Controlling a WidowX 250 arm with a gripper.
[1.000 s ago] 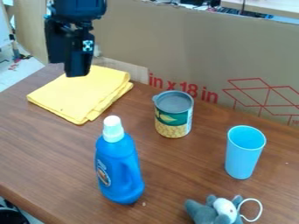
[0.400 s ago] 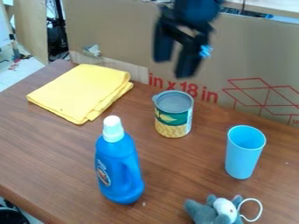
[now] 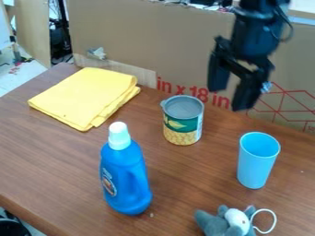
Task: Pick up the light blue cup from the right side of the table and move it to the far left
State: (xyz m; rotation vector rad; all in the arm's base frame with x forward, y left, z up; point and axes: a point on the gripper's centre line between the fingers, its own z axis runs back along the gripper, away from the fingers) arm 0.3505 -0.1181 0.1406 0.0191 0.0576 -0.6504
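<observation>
Light-blue plastic cup (image 3: 253, 168) stands upright on a brown wood-grain table (image 3: 184, 177) in the camera view, a black two-finger gripper (image 3: 230, 99) suspended above and beyond it, empty, its fingers spread. Clean travel here calls for height enough to clear the cup's rim and the green-labelled metal can (image 3: 183, 124), with a slow, steady pace. Since the earlier frames, the gripper has swung rightward and dipped slightly; cup and can remain unmoved.

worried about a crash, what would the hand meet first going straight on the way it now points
Pointing down, the hand would likely meet the table first, between the can and the cup, though its depth is unclear.
</observation>
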